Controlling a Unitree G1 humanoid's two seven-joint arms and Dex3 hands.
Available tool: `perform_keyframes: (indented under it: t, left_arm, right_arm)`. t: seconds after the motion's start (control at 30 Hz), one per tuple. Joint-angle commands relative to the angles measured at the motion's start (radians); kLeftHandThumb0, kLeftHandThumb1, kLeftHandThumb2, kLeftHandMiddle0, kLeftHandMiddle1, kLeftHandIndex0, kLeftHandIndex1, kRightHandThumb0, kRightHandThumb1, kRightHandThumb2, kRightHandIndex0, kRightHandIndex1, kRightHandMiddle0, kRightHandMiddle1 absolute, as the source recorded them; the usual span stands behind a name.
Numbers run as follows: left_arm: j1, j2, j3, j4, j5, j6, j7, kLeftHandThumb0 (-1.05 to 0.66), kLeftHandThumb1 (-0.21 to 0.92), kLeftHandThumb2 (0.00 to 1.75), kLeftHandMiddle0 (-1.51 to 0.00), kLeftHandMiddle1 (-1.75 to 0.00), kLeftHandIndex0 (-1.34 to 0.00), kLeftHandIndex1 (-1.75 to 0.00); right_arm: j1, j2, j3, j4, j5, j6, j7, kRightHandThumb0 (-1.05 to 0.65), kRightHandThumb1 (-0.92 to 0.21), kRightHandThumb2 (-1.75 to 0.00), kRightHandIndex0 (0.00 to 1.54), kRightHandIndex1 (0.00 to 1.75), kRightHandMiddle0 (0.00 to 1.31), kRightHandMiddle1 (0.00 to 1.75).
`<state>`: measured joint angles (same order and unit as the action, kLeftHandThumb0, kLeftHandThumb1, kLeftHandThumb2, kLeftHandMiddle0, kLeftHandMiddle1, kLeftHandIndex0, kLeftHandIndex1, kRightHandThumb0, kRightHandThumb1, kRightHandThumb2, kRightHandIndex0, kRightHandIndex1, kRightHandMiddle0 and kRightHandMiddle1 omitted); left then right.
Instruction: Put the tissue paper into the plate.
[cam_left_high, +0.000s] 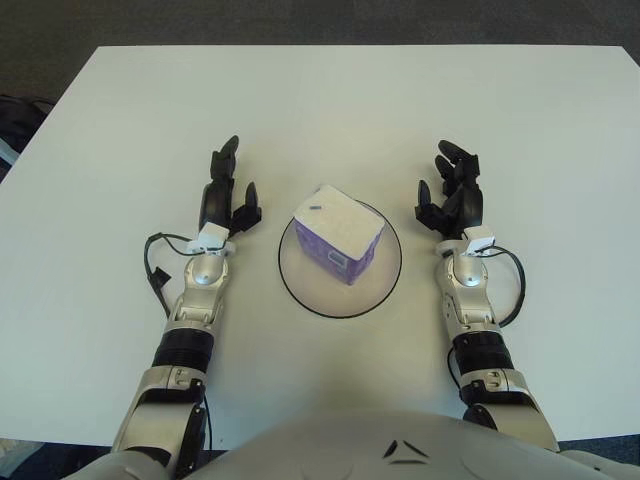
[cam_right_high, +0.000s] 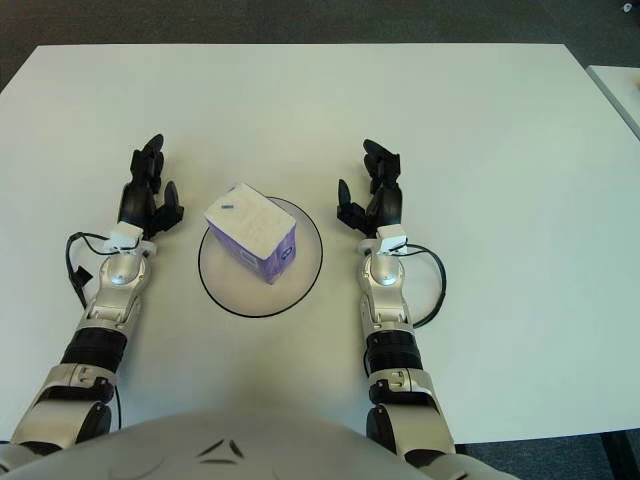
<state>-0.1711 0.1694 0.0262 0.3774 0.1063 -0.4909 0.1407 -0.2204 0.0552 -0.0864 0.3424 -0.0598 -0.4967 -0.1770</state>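
The tissue paper (cam_left_high: 339, 232) already sits inside the plate (cam_left_high: 385, 289) — a white and purple pack lying at an angle, one corner pointing toward the robot, its upper-left part reaching out to the plate's black rim. So the step in hand looks like the finish: clearing both hands away without disturbing the pack. Doing that well means drawing each hand outward and back along the tabletop (cam_left_high: 330, 110), away from the plate and not across it, since a brush against the rim could slide the plate and tip the pack off its edge (it seems light and would shift easily). The left hand (cam_left_high: 225, 195) shows to the left of the plate, fingers extended and loosely spread, holding nothing; it is near the rim but apart from it. The right hand (cam_left_high: 452, 197) shows to the right of the plate, likewise spread and empty, fingers pointing away from the robot, just beside the rim with a clear strip of tabletop between. The pack lies between the two hands, touching neither — slightly closer to the left hand's side of the plate. Whether either hand actually rests on the tabletop cannot be told from these views.
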Motion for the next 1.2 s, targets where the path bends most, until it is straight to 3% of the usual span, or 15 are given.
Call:
perform_keyframes:
  t: [0.0, 0.4, 0.87, 1.17]
  left_arm:
    - [0.167, -0.048, -0.035, 0.033, 0.011, 0.031, -0.016, -0.79, 0.92, 0.89, -0.21, -0.04, 0.0, -0.48]
    - [0.234, -0.059, -0.047, -0.123, 0.025, 0.132, -0.016, -0.79, 0.92, 0.89, -0.23, -0.05, 0.0, -0.53]
    - [0.259, -0.079, -0.044, -0.192, 0.043, 0.183, -0.017, -0.79, 0.92, 0.88, -0.22, -0.04, 0.0, -0.5]
    - [0.261, -0.086, -0.04, -0.194, 0.045, 0.175, -0.017, -0.77, 0.92, 0.88, -0.22, -0.03, 0.0, -0.47]
  right_arm:
    - [0.056, 0.002, 0.001, 0.044, -0.004, 0.038, -0.005, -0.48, -0.71, -0.78, 0.19, 0.55, 0.0, 0.88]
    - [0.099, 0.015, 0.018, -0.026, -0.013, 0.102, -0.011, -0.47, -0.71, -0.77, 0.21, 0.58, 0.0, 0.97]
    - [0.188, 0.038, 0.054, -0.235, -0.074, 0.381, -0.058, -0.52, -0.68, -0.77, 0.17, 0.58, 0.0, 0.96]
    - [0.208, 0.046, 0.067, -0.296, -0.089, 0.467, -0.07, -0.58, -0.7, -0.74, 0.16, 0.57, 0.0, 0.92]
